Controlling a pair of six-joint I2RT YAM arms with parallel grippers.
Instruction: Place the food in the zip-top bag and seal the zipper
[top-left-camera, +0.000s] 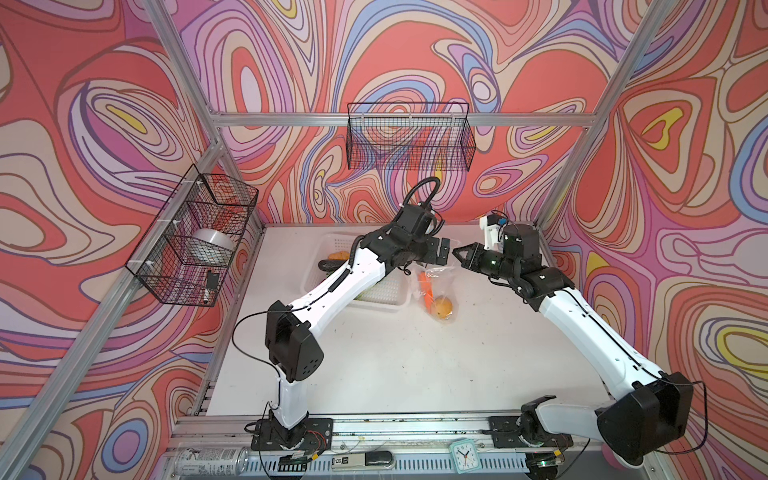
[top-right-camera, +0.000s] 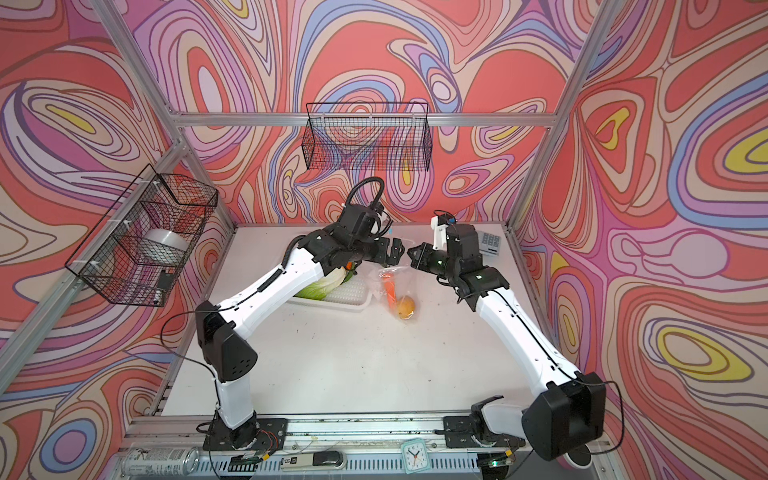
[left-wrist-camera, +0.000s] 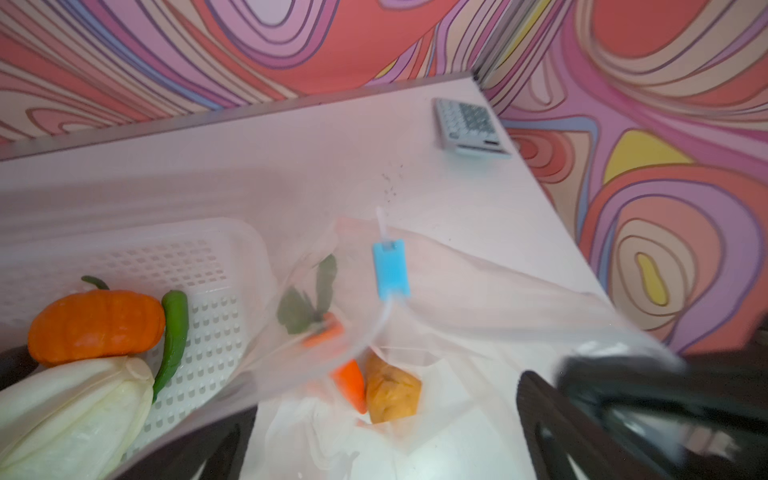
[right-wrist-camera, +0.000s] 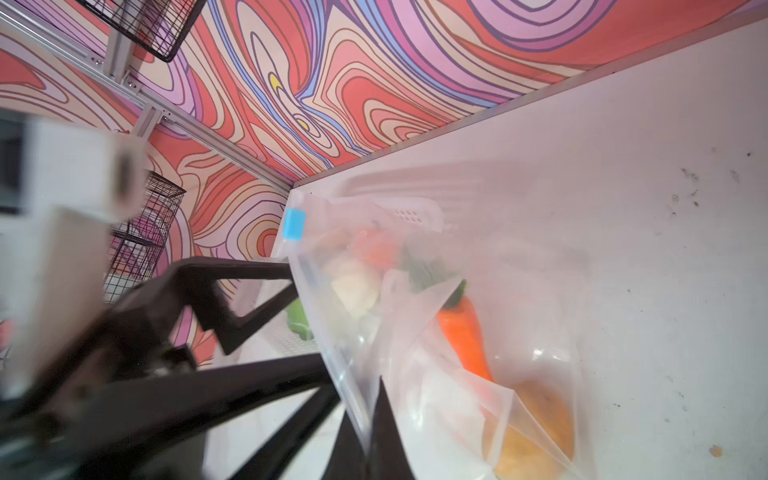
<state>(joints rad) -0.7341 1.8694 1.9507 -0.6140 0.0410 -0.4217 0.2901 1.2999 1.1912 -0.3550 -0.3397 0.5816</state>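
**Pinching a bag by its rim, with most of the load not yet in**

Clamped on the mouth edge of the zip-top bag (top-left-camera: 437, 277), the right hand (top-left-camera: 457, 252) holds the film up over the counter (top-left-camera: 395, 365), just beside the white basket (top-left-camera: 390, 306). The left hand (top-left-camera: 444, 249) hangs next to the mouth, jaws spread and empty. A carrot (right-wrist-camera: 465, 336) and a potato (left-wrist-camera: 392, 395) lie at the bag's bottom. The pumpkin (left-wrist-camera: 95, 326), napa cabbage (left-wrist-camera: 70, 411) and a green pepper (left-wrist-camera: 174, 332) sit in the basket.

The grip looks like the weak point: a single pinch on slick film could slip as weight is added, dropping the bag. Held at only one spot, the mouth may also sag shut and block an incoming vegetable. The blue slider (left-wrist-camera: 390, 270) sits on the zipper near the opening, and the bulky cabbage could snag there.
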